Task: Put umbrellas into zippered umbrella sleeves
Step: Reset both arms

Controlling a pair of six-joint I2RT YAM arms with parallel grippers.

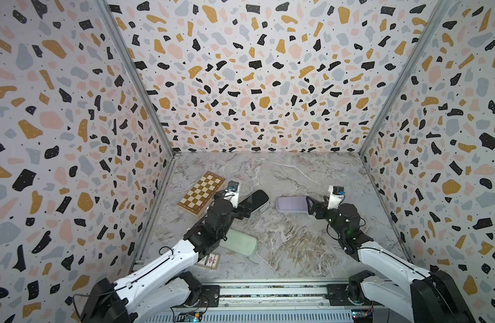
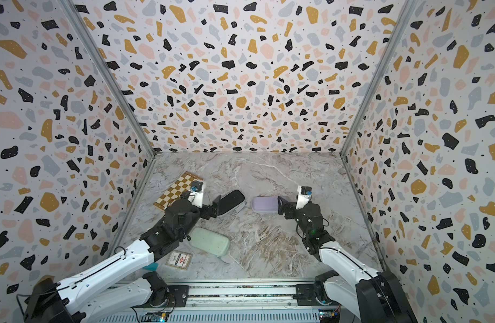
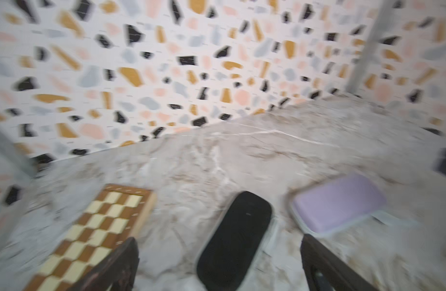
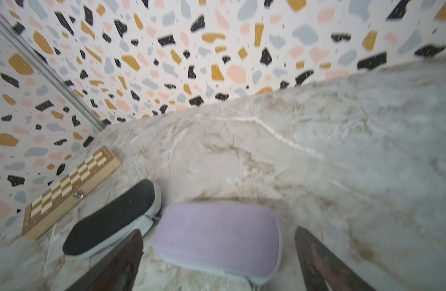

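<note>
Cases in three colours lie shut on the marble-patterned table (image 1: 296, 173), inside terrazzo-print walls (image 1: 240, 70). The black case (image 1: 254, 200) sits at an angle toward the left of the table, with a pale zip edge showing along its rim. Its far end points toward the back wall, and the wooden chessboard box (image 1: 201, 193) lies near it on the left. The lilac case (image 1: 292, 205) rests to the right of the black one, close to it but apart, with its long side running across the table. The mint green case (image 1: 239, 242) lies nearer the front edge and is partly covered by the left arm in both top views. A small printed card (image 1: 208, 260) lies just beside it, toward the front.

The left gripper (image 3: 218, 239) hangs low over the near end of the black case with its jaws spread wide. In the left wrist view its dark fingers (image 3: 121, 262) flank the case, with bare table showing on both sides, so nothing is gripped. That view is blurred. The right gripper (image 4: 218, 231) is likewise spread wide at the right-hand end of the lilac case. Its fingers (image 4: 317, 254) stand on either side of the shell, close to it but with slim gaps, and it holds nothing.
</note>
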